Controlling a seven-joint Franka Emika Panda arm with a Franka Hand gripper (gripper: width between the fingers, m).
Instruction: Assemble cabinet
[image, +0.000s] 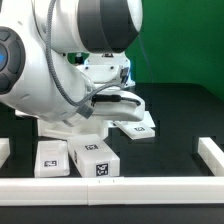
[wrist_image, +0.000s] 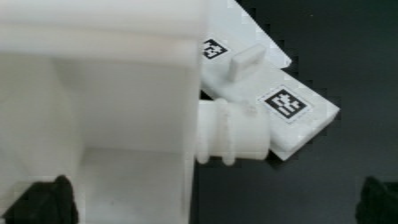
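The cabinet (image: 68, 128) is a large white box-shaped body lying on the black table, mostly hidden under the arm in the exterior view. In the wrist view the cabinet (wrist_image: 98, 95) fills the left half of the picture, with a white tagged part (wrist_image: 285, 103) and a ribbed round stub (wrist_image: 222, 142) at its side. My gripper (image: 112, 103) hangs just above the cabinet. The gripper (wrist_image: 210, 205) is open wide, with one dark fingertip (wrist_image: 45, 200) over the white body and the other over bare table. Nothing is between the fingers.
Two small white tagged blocks (image: 50, 158) (image: 95, 160) lie near the front. Another tagged white piece (image: 138, 126) lies at the cabinet's right in the exterior view. White border rails (image: 110, 188) (image: 212, 155) run along the front and right of the black table.
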